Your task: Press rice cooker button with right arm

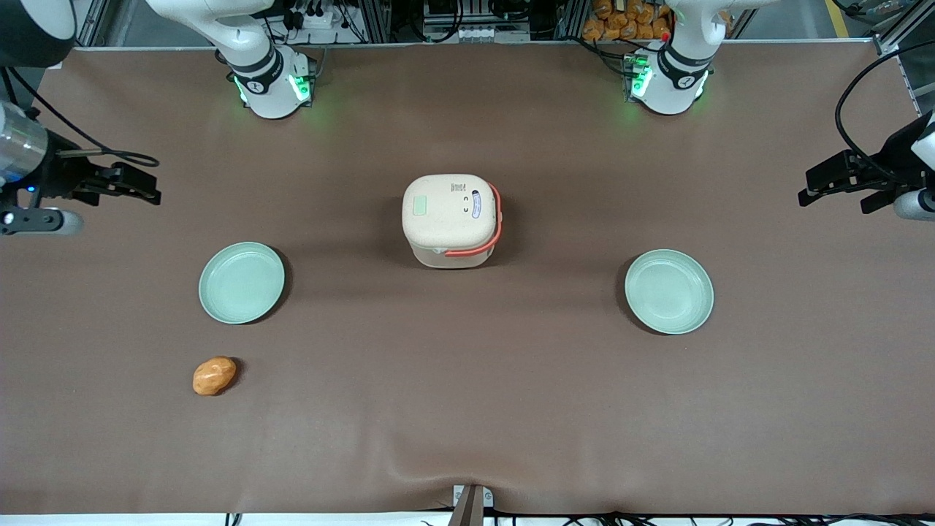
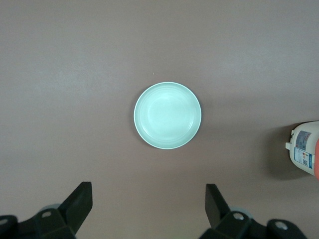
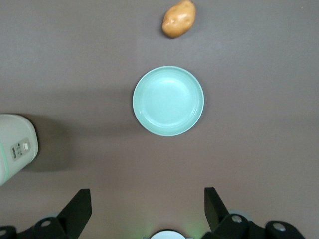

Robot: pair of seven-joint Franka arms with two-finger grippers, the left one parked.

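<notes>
The beige rice cooker (image 1: 451, 219) stands in the middle of the table with its lid down and its orange-red handle band (image 1: 497, 226) lying round the lid. It also shows in the right wrist view (image 3: 15, 147) and the left wrist view (image 2: 305, 149). My right gripper (image 1: 146, 188) hangs high over the working arm's end of the table, well apart from the cooker. In the right wrist view the gripper (image 3: 147, 203) is open and empty, with a pale green plate (image 3: 168, 101) on the table below it.
Two pale green plates lie on the brown table, one toward the working arm's end (image 1: 242, 283) and one toward the parked arm's end (image 1: 669, 291). A potato (image 1: 214, 375) lies nearer the front camera than the first plate.
</notes>
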